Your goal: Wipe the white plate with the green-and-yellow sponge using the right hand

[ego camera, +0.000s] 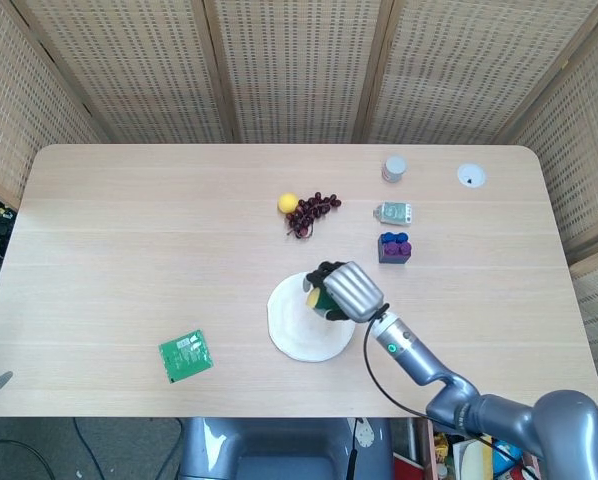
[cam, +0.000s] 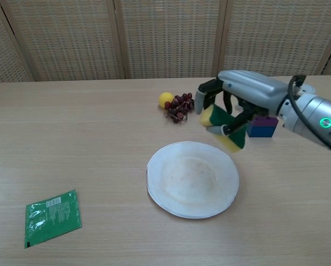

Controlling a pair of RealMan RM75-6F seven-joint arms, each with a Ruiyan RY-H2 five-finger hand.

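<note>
On the table there were one white plate [cam: 192,180], one green-and-yellow sponge [cam: 223,128], one green packet [cam: 51,217], one lemon [cam: 165,99], one bunch of grapes [cam: 182,106], one blue-and-purple block [ego camera: 394,248], one small jar [ego camera: 394,168] and one wrapped packet [ego camera: 393,212].

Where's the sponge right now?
The sponge is gripped in the right hand, lifted above the far right edge of the white plate, near the grapes.
</note>
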